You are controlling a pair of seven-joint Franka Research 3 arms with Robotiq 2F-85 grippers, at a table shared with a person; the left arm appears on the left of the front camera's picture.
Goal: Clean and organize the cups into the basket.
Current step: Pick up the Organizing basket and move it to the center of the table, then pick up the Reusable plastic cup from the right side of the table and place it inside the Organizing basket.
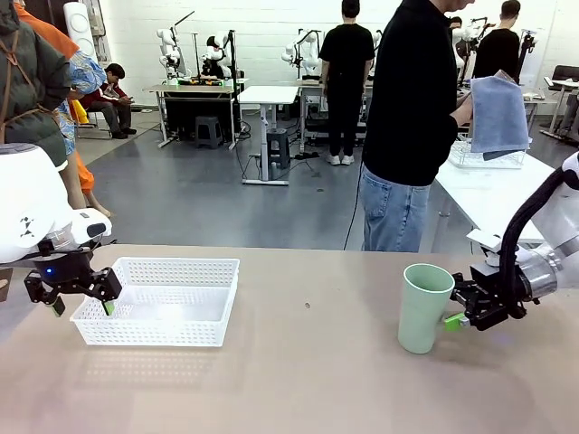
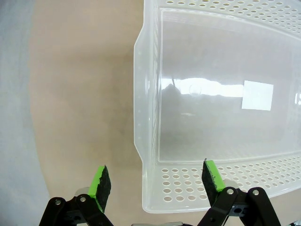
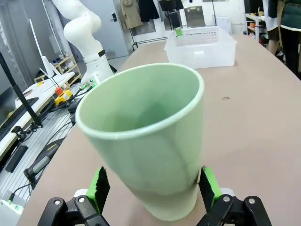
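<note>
— Counter (image 1: pixel 298 380) entry: tan top, open lab hall with other benches behind. What sits at lower left of the front frame?
— Basket (image 1: pixel 158 303), white, perforated sides, flat on the counter. Left claw (image 1: pixel 83 306) is at its left end, about level with the rim.
— Claw state?
— Wide, jaws free. Left wrist frame: one green pad (image 2: pixel 99 182) is over bare counter at bottom left. The other is above the basket's perforated end wall, bottom centre-right.
— Cup?
— Mint green cup (image 1: pixel 423 307), upright on the counter at lower right of the front frame, well apart from the basket. Right claw (image 1: pixel 457 318) is at its lower part, arm entering from the right edge.
— Gripped?
— Not clamped. Right wrist frame: pads stand either side of the cup near its base. One is just beside the wall, the other shows a clear gap.
— Far side?
— Person (image 1: pixel 412 108) standing at upper right, holding a blue cloth (image 1: pixel 498 113).
</note>
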